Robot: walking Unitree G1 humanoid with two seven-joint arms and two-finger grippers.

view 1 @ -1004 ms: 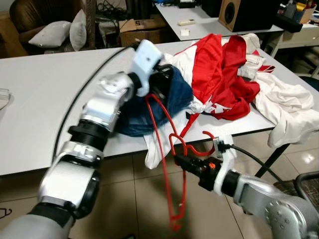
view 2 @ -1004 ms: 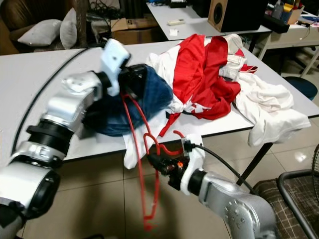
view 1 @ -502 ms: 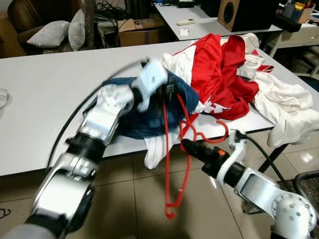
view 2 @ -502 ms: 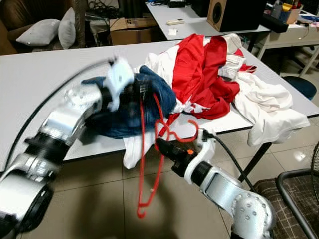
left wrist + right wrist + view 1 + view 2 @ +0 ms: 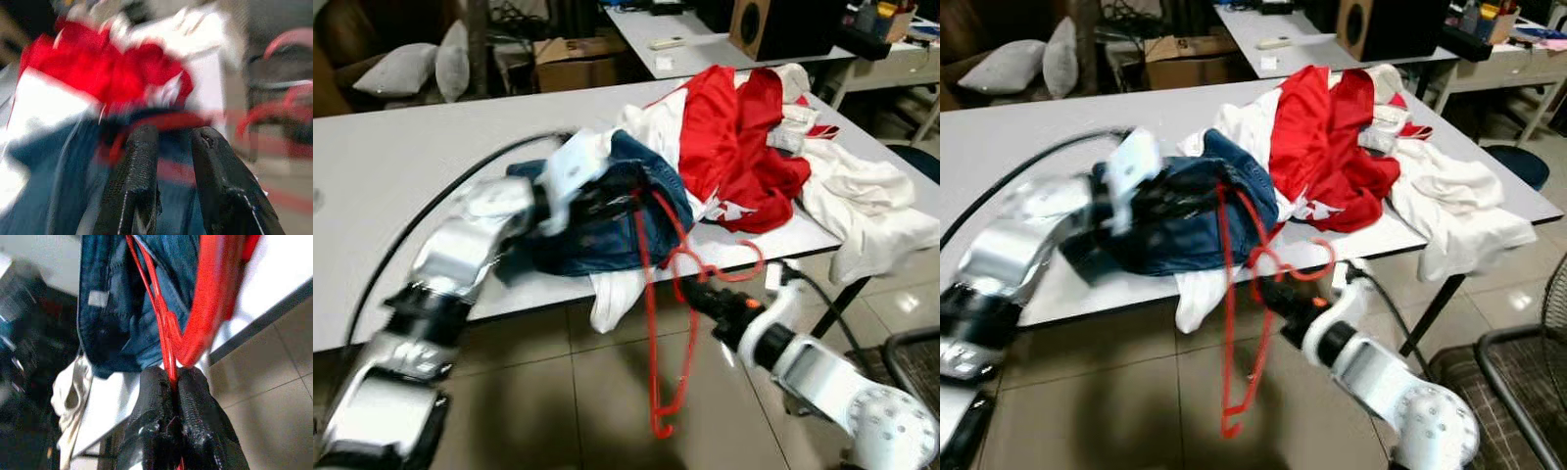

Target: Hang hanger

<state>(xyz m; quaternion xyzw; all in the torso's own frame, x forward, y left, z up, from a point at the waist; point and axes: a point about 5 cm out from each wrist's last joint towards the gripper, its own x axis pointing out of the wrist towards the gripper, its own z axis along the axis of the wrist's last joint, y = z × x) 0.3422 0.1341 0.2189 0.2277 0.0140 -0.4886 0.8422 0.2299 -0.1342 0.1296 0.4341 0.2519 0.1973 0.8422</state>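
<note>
The right pincer apparently grips the red hanger (image 5: 658,294).

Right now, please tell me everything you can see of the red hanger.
The red hanger looks like thin red plastic, with a curved hook near the table edge. It hangs tilted below that edge, one corner pointing at the floor. The right tool is shut on its bar near the hook. Its upper end lies against the blue jeans, beside the left tool.
</note>
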